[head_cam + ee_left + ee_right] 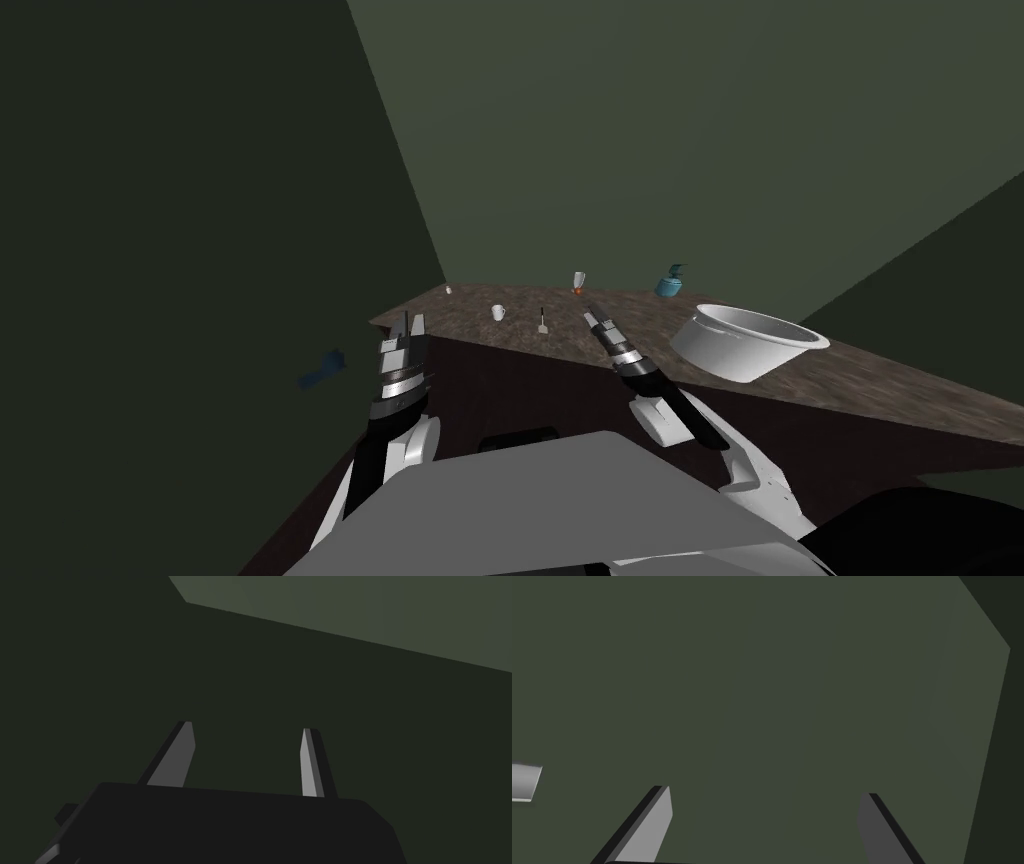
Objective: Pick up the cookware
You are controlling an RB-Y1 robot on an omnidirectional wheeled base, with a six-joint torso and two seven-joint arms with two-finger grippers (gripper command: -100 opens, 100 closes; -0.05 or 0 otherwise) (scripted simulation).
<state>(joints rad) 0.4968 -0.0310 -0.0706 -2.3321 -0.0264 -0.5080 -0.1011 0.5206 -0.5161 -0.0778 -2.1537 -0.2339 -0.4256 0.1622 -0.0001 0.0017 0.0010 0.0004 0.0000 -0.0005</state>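
Observation:
A large white pot (748, 342) with a wide rim stands on the brown speckled countertop (880, 385), to the right in the head view. My right gripper (592, 314) is raised over the counter's front edge, left of the pot and apart from it; in the right wrist view its fingers (657, 823) stand open with nothing between them. At the counter's left corner my left gripper (408, 322) points upward, and its fingers (182, 751) are also open and empty in the left wrist view.
On the counter behind the grippers stand a small white mug (498, 313), a small upright tool (542, 324), a pale shaker (578, 281) and a teal bottle (670, 283). Green walls close in behind and left. A small blue object (322, 371) lies low at the left.

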